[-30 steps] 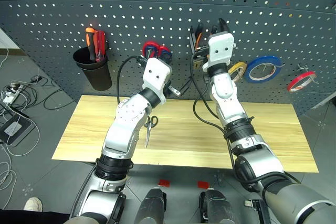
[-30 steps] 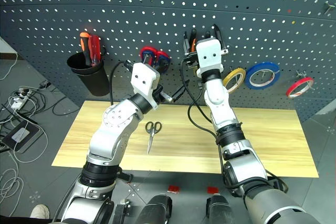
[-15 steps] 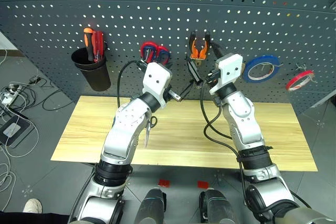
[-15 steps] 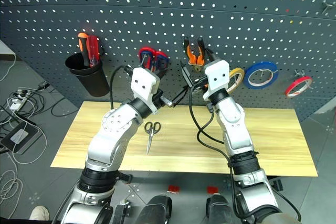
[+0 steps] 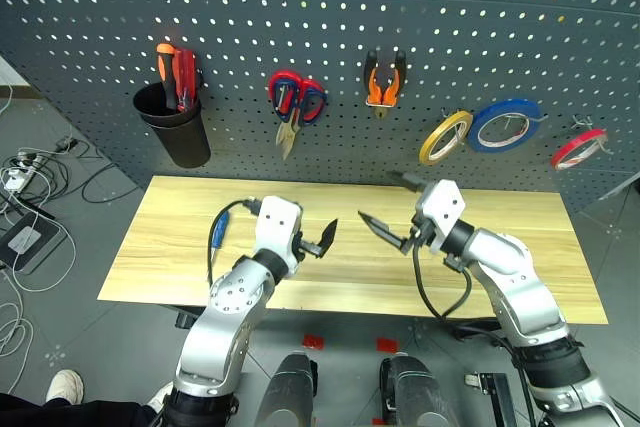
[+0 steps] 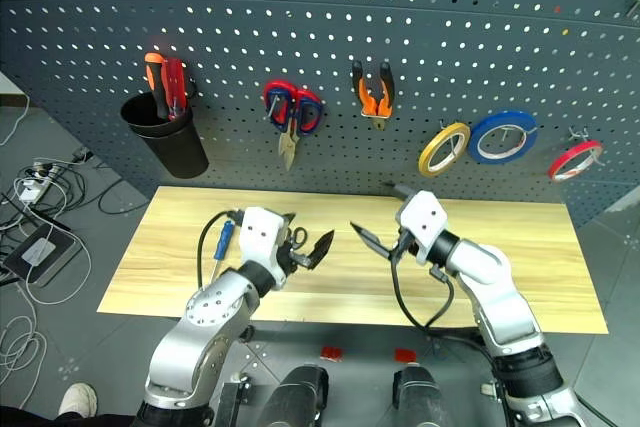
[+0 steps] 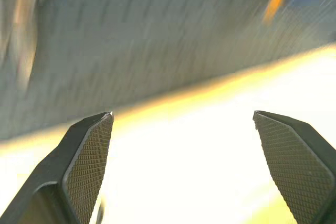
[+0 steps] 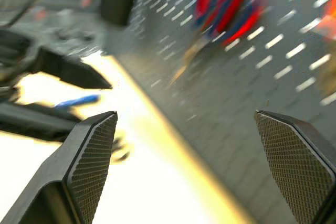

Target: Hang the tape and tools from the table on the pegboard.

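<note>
Fingers of both the left gripper point(image 5: 318, 238) and right gripper point(image 5: 385, 209) spread wide, empty, well above the table point(image 5: 560, 267).

No readable text — no labels, brands, numbers or signs.

Nothing legible stands on the pegboard point(image 5: 320, 37), on the tape rolls and tools hanging from it, or on the worktop point(image 5: 520, 217) — the red patches on the floor at the near edge are plain, and the wrist views are too blurred to make out any lettering.
</note>
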### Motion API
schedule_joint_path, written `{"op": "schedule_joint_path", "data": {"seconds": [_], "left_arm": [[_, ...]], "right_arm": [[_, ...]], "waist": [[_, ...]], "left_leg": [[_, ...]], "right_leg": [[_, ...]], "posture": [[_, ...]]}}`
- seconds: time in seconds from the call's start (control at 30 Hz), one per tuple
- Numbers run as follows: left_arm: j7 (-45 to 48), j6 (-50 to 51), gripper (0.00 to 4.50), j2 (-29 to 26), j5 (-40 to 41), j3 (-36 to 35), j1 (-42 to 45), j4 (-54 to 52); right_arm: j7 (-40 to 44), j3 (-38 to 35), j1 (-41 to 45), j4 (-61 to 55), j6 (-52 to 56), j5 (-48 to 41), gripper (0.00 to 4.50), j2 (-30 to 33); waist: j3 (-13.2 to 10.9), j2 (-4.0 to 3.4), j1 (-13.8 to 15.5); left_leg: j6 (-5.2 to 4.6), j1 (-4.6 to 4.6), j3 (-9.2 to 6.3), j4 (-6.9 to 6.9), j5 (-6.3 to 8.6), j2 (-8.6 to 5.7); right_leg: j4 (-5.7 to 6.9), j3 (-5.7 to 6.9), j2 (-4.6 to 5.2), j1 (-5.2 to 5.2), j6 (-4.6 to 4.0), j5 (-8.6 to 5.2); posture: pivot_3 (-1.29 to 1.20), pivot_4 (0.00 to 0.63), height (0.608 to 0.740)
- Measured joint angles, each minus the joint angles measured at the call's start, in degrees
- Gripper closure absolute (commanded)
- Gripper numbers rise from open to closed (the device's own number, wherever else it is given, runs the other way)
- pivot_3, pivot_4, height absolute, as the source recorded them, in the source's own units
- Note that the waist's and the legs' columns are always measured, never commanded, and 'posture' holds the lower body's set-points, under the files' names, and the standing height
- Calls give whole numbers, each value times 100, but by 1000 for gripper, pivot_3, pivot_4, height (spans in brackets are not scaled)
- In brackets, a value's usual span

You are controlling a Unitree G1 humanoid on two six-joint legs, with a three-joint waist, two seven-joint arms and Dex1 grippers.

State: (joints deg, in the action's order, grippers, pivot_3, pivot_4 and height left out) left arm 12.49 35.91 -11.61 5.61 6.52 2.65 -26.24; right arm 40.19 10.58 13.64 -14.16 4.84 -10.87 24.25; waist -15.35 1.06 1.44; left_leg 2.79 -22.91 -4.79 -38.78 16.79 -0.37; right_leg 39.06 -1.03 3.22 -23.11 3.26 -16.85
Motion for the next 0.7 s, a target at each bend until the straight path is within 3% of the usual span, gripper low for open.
{"op": "schedule_joint_path", "data": {"seconds": [0.3,0.7], "left_arm": [[-676,906,0,-146,-381,-565,40,419],[-434,964,0,-219,-364,-582,865,1519]], "right_arm": [[663,325,-140,-574,243,-390,39,155],[590,617,-45,-969,908,-454,39,-81]], "waist": [[-345,18,-14],[-802,23,-18]], "left_leg": [[1,-4,0,-3,0,5],[3,-10,0,-7,-1,7]], "right_leg": [[2,1,1,-6,0,0],[7,6,5,-12,1,1]], "posture": [[111,424,740],[82,505,740]]}}
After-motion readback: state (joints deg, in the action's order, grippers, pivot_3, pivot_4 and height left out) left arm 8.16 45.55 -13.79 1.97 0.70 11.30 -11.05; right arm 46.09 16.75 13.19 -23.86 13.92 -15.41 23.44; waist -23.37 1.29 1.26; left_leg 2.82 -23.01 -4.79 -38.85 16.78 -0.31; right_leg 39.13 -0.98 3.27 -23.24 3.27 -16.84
